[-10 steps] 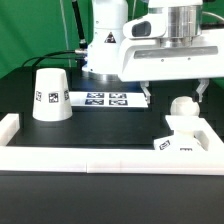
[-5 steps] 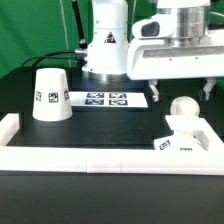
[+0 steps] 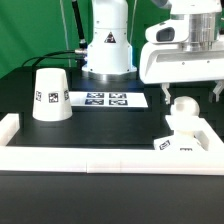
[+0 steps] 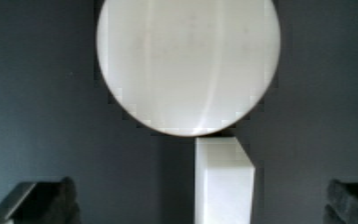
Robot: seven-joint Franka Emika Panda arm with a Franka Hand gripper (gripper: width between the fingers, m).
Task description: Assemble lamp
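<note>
Exterior view: the gripper hangs just above the bulb, fingers spread wide, one on either side and touching nothing. The bulb stands upright behind the base, close to the border rail at the exterior view's right. The shade rests mouth-down, well apart at the exterior view's left, beside the marker board on the black table.

Wrist view: the bulb shows in the upper centre as a smooth white oval. Two dark fingertips sit at opposite edges, and the gap between them holds only a narrow white bar, the end of the rail. The shade and the marker board appear only in the exterior view.
</note>
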